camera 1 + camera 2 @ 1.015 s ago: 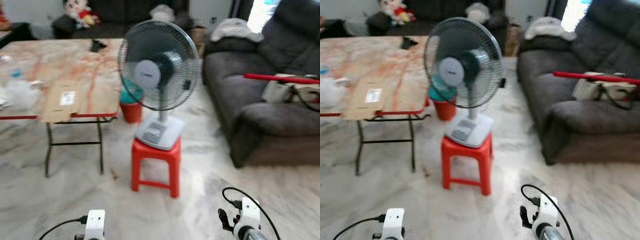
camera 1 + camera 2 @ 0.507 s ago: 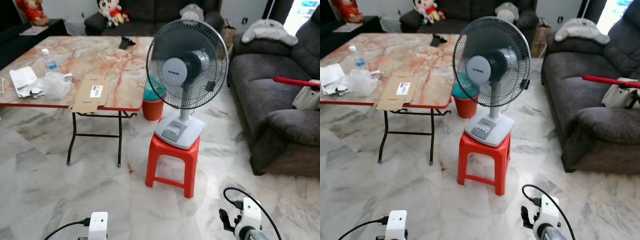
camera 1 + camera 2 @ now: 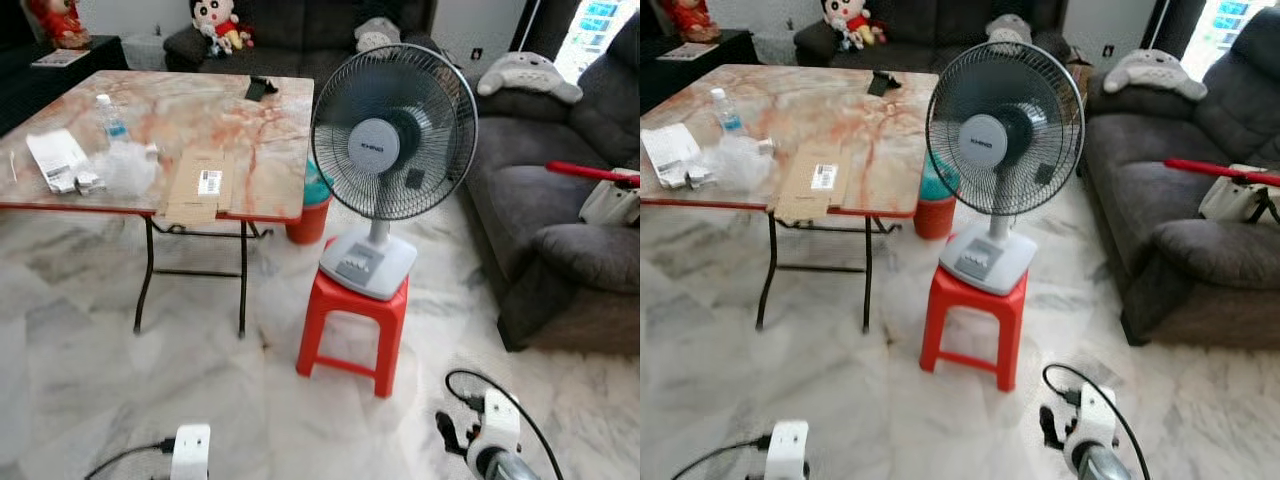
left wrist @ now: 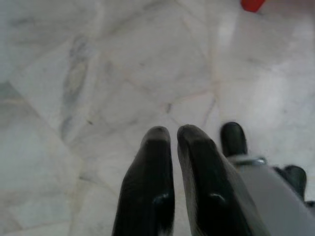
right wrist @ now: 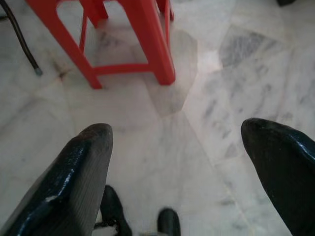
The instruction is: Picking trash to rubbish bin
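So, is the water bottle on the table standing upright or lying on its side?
Upright. The water bottle stands on the marble-patterned table with its cap pointing up, beside the crumpled plastic bag.

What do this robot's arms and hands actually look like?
Each wrist carries a white block with a black cable looping off it. The left gripper has two long, glossy black fingers with rounded tips. The right gripper has the same black fingers, and a silver arm section below.
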You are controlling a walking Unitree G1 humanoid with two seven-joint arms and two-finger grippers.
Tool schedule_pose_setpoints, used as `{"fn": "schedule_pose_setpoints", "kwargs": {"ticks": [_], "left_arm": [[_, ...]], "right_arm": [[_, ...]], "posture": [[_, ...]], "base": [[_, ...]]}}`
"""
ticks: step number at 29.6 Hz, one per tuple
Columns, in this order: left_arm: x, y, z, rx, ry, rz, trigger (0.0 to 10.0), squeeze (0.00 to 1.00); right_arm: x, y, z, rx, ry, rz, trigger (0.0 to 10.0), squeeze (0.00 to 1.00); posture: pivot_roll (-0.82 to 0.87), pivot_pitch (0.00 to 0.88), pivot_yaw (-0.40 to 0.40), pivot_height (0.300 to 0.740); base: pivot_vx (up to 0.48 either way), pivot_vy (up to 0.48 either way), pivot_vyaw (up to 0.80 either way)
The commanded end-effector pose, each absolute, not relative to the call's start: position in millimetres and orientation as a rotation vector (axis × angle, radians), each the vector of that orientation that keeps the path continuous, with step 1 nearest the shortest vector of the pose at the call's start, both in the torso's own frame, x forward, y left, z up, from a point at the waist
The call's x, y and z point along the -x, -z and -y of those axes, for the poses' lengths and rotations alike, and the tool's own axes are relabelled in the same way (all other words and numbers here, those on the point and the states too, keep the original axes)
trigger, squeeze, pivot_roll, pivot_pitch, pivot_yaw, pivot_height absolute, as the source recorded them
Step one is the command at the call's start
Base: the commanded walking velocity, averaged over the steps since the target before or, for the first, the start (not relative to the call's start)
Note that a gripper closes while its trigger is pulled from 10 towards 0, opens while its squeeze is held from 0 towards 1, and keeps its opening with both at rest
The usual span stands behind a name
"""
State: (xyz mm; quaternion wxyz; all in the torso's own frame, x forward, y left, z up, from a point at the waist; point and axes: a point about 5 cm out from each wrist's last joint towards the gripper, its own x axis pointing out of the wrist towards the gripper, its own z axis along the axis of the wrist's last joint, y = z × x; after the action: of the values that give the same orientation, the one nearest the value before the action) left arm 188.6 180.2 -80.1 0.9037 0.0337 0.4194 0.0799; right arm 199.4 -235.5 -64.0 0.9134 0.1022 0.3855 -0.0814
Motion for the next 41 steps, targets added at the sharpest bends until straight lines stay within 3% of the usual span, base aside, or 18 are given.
{"fn": "schedule_pose_setpoints", "kwargs": {"ticks": [1,10,21,28,33,36,41], "left_arm": [[-188.8,79.3,-184.4,-0.074,-0.180,-0.858,10.0,0.00],[-209.2,67.5,-186.2,-0.078,-0.206,-0.786,10.0,0.00],[-278.6,3.5,-166.4,-0.142,-0.134,-0.327,10.0,0.00],[-301.9,-30.6,-155.7,-0.122,-0.110,-0.138,10.0,0.00],[-315.5,-61.2,-143.9,-0.117,-0.078,0.020,10.0,0.00],[-315.9,-63.7,-143.1,-0.114,-0.078,0.031,10.0,0.00],[-324.5,-94.0,-133.6,-0.142,-0.068,0.158,10.0,0.00]], "right_arm": [[-205.5,61.2,232.5,-0.226,0.166,-0.769,10.0,0.00],[-239.6,37.4,233.3,-0.222,0.146,-0.624,10.0,0.00],[-312.4,-35.9,213.6,-0.145,-0.061,-0.241,10.0,0.00],[-332.5,-65.7,198.5,-0.140,-0.120,-0.099,10.0,0.00],[-341.2,-87.7,172.9,-0.174,-0.215,0.027,10.0,0.00],[-341.4,-89.1,171.1,-0.177,-0.221,0.034,10.0,0.00],[-347.4,-110.0,141.2,-0.210,-0.307,0.114,10.0,0.00]], "posture": [[-0.10,0.000,-0.011,0.740],[-0.12,0.000,-0.003,0.740],[-0.11,0.012,-0.003,0.740],[-0.11,0.025,-0.003,0.740],[-0.11,0.020,0.000,0.740],[-0.11,0.020,0.000,0.740],[-0.09,0.000,-0.008,0.740]], "base": [[0.000,0.330,0.00],[0.000,0.315,0.00],[0.000,0.025,0.00],[0.000,0.000,0.00],[0.000,0.000,0.00],[0.000,0.000,0.00],[0.000,0.000,0.00]]}}
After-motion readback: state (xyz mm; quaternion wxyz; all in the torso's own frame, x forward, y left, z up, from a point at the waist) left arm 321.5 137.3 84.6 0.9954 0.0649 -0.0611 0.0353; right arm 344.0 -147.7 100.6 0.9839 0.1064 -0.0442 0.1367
